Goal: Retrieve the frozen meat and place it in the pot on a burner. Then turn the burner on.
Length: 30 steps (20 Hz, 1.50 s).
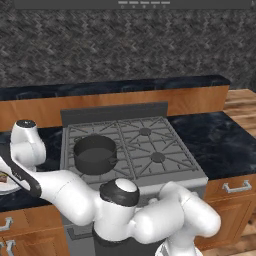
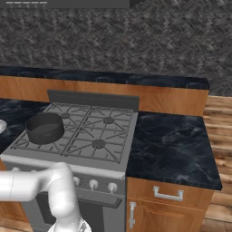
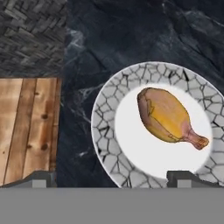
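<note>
The frozen meat (image 3: 168, 116), a glossy orange-brown chunk with a tapered end, lies on a white plate (image 3: 105, 135) with a cracked-pattern rim on the dark counter. My gripper (image 3: 113, 178) hovers above the plate, open, its two fingertips (image 3: 41, 177) spread wide with nothing between them; the meat is ahead and to the right of centre. The dark grey pot (image 1: 95, 154) (image 2: 44, 128) stands empty on the stove's front-left burner. The arm reaches far left past the stove.
Free burners (image 1: 158, 157) (image 2: 98, 143) lie right of the pot under grey grates. Silver knobs (image 2: 93, 184) line the stove front. The dark counter (image 2: 170, 145) stretches right of the stove. A wood panel (image 3: 26, 127) borders the counter beside the plate.
</note>
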{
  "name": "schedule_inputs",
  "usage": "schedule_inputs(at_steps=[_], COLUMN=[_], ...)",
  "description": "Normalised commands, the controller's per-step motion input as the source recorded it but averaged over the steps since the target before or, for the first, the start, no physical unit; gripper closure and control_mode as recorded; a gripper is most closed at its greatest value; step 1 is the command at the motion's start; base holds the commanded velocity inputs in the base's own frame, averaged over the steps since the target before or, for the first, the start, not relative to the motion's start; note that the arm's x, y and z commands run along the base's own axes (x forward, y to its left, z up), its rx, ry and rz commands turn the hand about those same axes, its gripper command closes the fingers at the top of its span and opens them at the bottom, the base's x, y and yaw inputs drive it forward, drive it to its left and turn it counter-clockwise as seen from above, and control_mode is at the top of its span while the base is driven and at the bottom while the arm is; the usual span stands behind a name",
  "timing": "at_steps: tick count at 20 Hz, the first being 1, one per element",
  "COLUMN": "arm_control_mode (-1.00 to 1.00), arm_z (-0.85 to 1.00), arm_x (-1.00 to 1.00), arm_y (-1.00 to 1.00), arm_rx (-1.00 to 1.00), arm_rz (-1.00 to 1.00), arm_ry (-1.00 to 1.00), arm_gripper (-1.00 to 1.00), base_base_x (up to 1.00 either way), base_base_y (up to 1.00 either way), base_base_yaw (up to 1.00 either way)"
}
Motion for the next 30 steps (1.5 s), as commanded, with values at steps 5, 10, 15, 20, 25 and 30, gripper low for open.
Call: schedule_inputs(at_steps=[5, 10, 15, 20, 25, 30], arm_control_mode=[-1.0, -1.0, -1.0, -1.0, -1.0, -1.0], arm_z=[-0.2, -0.22, -0.08, -0.21, -0.39, -0.49], arm_x=[0.17, 0.23, 0.32, 0.27, 0.15, 0.06], arm_y=[0.33, 0.31, 0.08, 0.08, 0.21, 0.23], arm_rx=[-0.02, -0.01, 0.0, 0.0, 0.0, 0.0], arm_rz=[0.08, 0.12, 0.12, 0.11, 0.11, 0.11], arm_ry=[0.01, -0.04, -0.09, -0.06, -0.01, 0.0], arm_gripper=[-1.0, -1.0, -1.0, -1.0, -1.0, -1.0], base_base_x=[0.0, 0.0, 0.0, 0.0, 0.0, 0.0], base_base_y=[0.0, 0.0, 0.0, 0.0, 0.0, 0.0], base_base_yaw=[0.0, 0.0, 0.0, 0.0, 0.0, 0.0])
